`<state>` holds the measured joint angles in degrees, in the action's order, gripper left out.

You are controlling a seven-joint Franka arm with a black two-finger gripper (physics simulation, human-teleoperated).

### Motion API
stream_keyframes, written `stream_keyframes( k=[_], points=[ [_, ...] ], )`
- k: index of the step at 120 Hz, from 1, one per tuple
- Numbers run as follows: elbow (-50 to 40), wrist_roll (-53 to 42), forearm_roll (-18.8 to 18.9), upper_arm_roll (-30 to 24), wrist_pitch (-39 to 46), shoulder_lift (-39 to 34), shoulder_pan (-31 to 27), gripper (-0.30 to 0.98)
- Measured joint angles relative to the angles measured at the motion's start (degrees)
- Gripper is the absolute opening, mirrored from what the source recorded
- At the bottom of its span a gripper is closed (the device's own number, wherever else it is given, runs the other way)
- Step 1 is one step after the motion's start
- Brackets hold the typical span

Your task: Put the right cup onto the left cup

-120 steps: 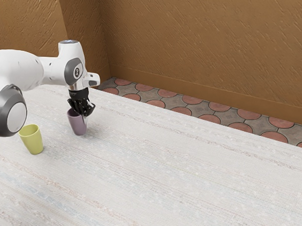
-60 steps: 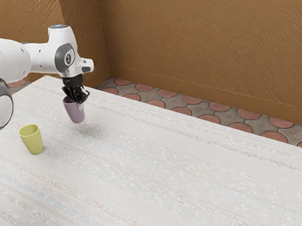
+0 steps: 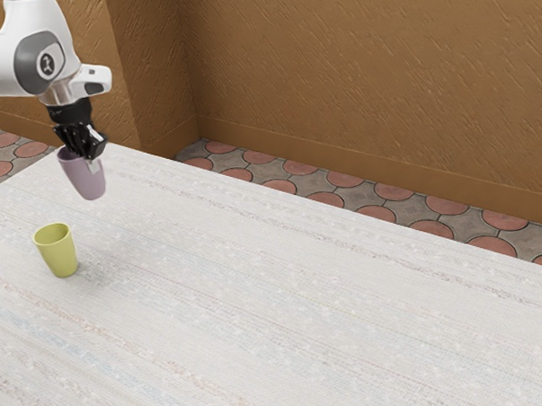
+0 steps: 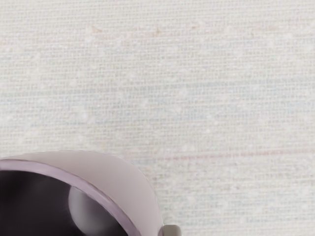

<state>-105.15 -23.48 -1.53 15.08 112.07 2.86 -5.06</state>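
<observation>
Holding the purple cup (image 3: 86, 180) in my gripper (image 3: 91, 159), I should center it over the yellow cup (image 3: 60, 255) before lowering gently.

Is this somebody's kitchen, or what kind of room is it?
Hard to say, maybe a plain room made up in a simulator: rough brown plastered walls, a floor of round reddish tiles, and a long pale table with a woven-looking top. Nothing here marks a kitchen.
</observation>
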Motion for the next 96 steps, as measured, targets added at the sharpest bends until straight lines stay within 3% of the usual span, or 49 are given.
stream_keyframes(
  k=[49, 96],
  points=[
    [-11.67, 0.36, 6.21, 1.30, 2.47, -9.09, -5.68, -0.10],
    [-9.69, 1.13, 6.89, 1.98, 7.35, -1.65, -5.43, -0.10]
  ],
)
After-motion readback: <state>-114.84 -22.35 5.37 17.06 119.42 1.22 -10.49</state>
